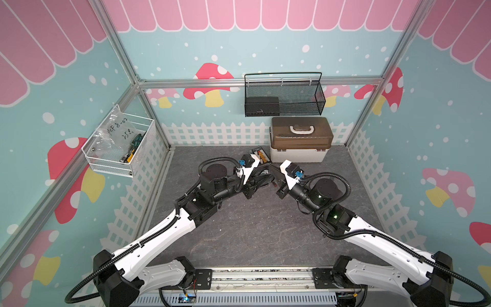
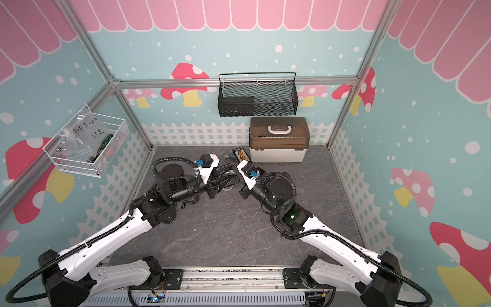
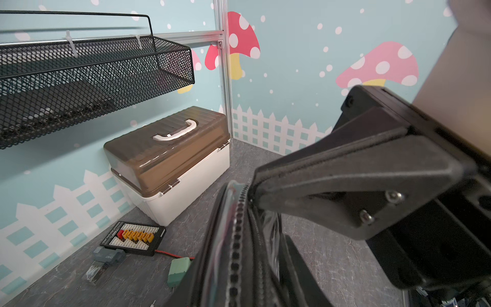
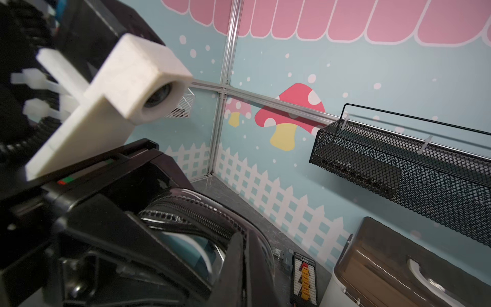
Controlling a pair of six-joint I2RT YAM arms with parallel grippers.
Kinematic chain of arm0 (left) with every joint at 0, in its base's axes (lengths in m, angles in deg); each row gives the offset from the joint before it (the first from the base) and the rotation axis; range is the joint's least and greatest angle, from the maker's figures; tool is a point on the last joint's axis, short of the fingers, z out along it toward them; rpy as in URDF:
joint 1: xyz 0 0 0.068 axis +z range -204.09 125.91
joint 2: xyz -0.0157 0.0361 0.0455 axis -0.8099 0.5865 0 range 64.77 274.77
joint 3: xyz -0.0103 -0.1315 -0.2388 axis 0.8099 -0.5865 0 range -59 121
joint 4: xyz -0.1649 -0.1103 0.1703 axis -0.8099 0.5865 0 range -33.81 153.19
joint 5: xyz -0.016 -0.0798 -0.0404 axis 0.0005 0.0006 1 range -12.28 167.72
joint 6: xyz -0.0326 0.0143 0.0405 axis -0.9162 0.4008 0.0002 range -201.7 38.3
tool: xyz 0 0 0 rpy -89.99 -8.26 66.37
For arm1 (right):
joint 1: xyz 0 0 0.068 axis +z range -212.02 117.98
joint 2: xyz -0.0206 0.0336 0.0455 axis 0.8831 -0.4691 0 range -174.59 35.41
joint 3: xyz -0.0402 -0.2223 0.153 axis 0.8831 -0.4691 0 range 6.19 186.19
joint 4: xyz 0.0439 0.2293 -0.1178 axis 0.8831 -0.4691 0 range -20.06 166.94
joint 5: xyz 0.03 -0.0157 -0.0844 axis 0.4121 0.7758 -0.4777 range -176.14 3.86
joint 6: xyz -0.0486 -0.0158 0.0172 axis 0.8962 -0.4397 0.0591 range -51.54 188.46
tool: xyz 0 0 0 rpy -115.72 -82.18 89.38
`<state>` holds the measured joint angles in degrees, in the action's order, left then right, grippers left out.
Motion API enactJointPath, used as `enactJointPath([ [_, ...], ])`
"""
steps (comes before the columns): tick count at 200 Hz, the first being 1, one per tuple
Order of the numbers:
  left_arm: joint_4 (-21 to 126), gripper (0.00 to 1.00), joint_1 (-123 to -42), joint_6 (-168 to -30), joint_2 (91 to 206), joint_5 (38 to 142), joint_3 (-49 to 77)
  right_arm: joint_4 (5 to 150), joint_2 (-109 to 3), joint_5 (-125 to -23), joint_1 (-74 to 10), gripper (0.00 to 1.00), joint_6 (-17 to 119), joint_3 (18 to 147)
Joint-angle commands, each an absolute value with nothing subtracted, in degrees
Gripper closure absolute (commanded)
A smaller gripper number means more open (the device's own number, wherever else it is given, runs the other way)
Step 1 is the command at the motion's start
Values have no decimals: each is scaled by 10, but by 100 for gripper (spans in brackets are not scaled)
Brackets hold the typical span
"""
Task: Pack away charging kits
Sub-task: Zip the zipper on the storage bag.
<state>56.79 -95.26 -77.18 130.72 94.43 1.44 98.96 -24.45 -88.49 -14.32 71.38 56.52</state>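
Note:
A clear pouch [image 3: 236,252] with a black zipper hangs between my two grippers at the back middle of the table. The left gripper [image 3: 239,273] is shut on its lower part, fingers either side of the zipper. The right gripper [image 4: 240,255] is shut on the pouch's rim [image 4: 191,212] at the zipper's end. Something teal with a white cable [image 4: 191,248] shows through the clear side. One teal-green plug adapter [image 3: 178,271] lies on the table beside the pouch. In both top views the grippers [image 1: 261,174] [image 2: 235,168] meet tip to tip and hide most of the pouch.
A white box with a brown lid [image 1: 300,139] stands at the back wall, and a black board with orange connectors [image 1: 261,155] lies to the left of it. A black mesh basket [image 1: 283,95] hangs above the box. A white wire basket [image 1: 119,143] hangs on the left wall. Small grey parts [image 3: 109,256] lie near the board.

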Motion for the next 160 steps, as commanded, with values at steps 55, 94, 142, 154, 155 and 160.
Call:
enactJointPath([
  [55, 482, 100, -956, -752, 1245, 943, -50, 938, -226, -955, -163, 100, 643, 579],
  [94, 429, 100, -956, -738, 1229, 928, -78, 906, -240, -958, -176, 100, 579, 597],
  [142, 254, 100, -955, -684, 1224, 873, -156, 835, -275, -946, -198, 100, 459, 647],
  [154, 239, 100, -955, -678, 1230, 879, -153, 829, -286, -941, -201, 100, 437, 654],
  [155, 237, 100, -955, -678, 1231, 880, -153, 829, -287, -941, -202, 100, 434, 654],
  [160, 228, 100, -955, -677, 1234, 886, -153, 829, -290, -938, -203, 100, 426, 655],
])
